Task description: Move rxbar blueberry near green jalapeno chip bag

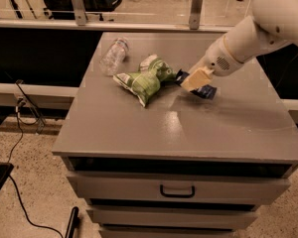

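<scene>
The gripper (192, 81), pinching the rxbar blueberry (207, 91) low over the gray cabinet top (213, 130) just at 3 o'clock of the green jalapeno chip bag (146, 82), should set it flat and release without nudging the bag.

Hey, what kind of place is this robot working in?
Probably a lab or office test area: a grey drawer cabinet, cables on a speckled floor, a railing behind. The pincer holds a snack bar beside the chip bag.
</scene>
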Action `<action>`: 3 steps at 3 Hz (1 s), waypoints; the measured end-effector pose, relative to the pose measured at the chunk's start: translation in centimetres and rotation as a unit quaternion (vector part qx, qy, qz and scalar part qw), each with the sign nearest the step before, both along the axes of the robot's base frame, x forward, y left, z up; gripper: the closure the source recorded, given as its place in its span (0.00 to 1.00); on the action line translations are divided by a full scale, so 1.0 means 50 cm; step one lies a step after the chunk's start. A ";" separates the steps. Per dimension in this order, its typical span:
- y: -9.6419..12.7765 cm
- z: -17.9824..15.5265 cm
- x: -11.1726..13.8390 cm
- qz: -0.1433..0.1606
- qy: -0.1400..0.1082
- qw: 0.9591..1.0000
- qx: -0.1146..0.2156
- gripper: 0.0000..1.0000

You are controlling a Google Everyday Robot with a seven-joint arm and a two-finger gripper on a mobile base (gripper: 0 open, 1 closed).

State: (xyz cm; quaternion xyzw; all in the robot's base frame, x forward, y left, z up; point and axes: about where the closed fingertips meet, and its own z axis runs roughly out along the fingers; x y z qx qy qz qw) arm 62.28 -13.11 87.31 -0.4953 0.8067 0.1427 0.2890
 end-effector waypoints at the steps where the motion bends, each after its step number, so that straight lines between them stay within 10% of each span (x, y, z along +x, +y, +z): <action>1: 0.047 -0.011 0.002 0.030 -0.004 0.999 -0.012 0.59; 3: 0.099 -0.045 -0.021 0.055 -0.010 0.998 -0.039 0.13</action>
